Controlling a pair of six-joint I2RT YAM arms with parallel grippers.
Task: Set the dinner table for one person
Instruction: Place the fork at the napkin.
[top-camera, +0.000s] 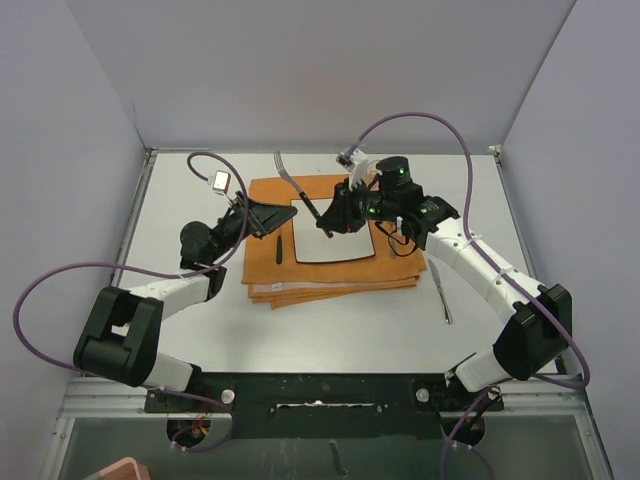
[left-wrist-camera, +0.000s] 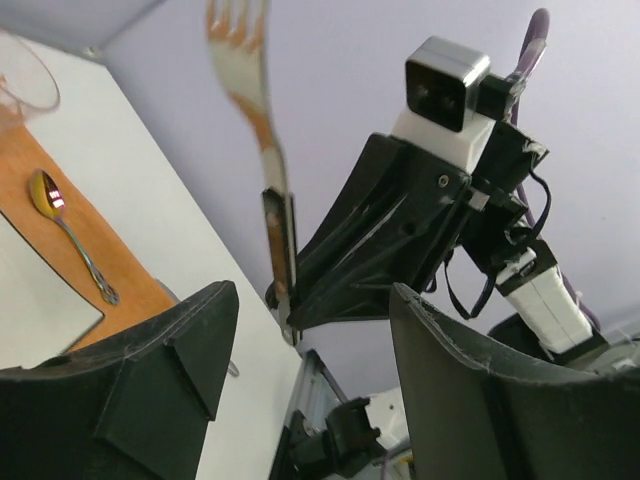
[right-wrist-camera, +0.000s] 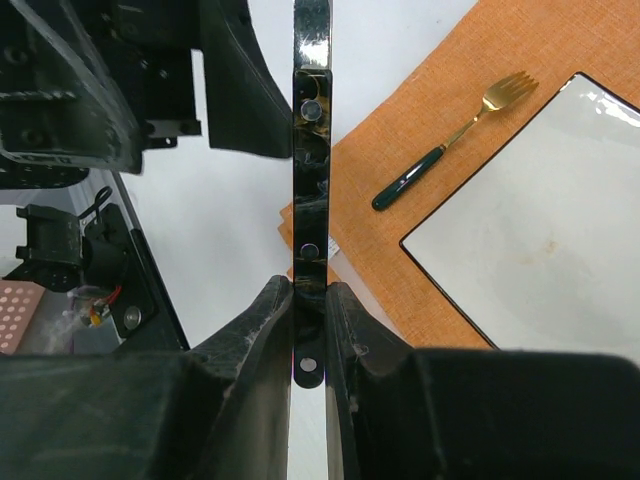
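The dinner table (top-camera: 330, 335) is a large, flat, rectangular tabletop, plain pale grey-white and matte, with a thin metal edge along its sides. It lies level and takes up most of the overhead view, closed in by pale walls (top-camera: 300, 70) on its left, right and far sides. Both wrist views show the same pale, smooth surface (left-wrist-camera: 150, 185) (right-wrist-camera: 235, 200).

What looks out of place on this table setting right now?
The knife lies off the orange placemat, on the bare table to its right, slightly angled. The placemat's folded layers fan out unevenly along the near edge. A black-handled fork is up in the air, clamped in the right gripper.
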